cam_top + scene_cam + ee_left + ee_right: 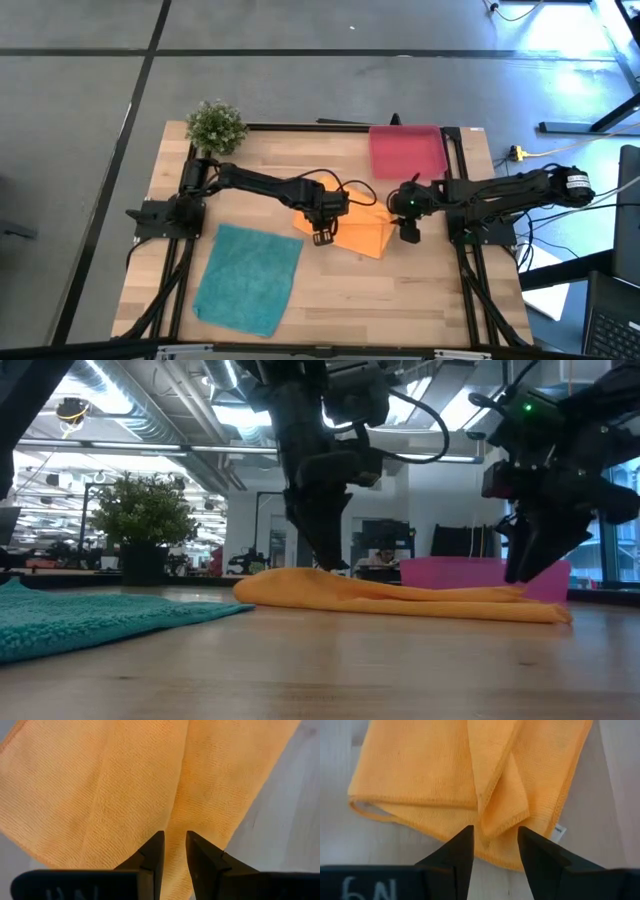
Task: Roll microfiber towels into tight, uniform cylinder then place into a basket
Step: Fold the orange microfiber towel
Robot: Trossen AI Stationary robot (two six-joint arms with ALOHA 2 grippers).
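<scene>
At the desk's (400, 300) far edge, the pinkish-red basket (407, 150) sat beside the orange towel (362, 235), which lay folded mid-desk. Left gripper (322, 237) hovered over its fold, fingers slightly parted, holding nothing. Right gripper (410, 235), partly open, straddled a raised corner flap. Teal towel (247, 278) lay flat nearby.

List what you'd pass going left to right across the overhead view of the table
Small green plant → teal towel → left claw → orange towel → right claw. The pink basket sits farther back, overlapping those last ones, so I left it unplaced.
</scene>
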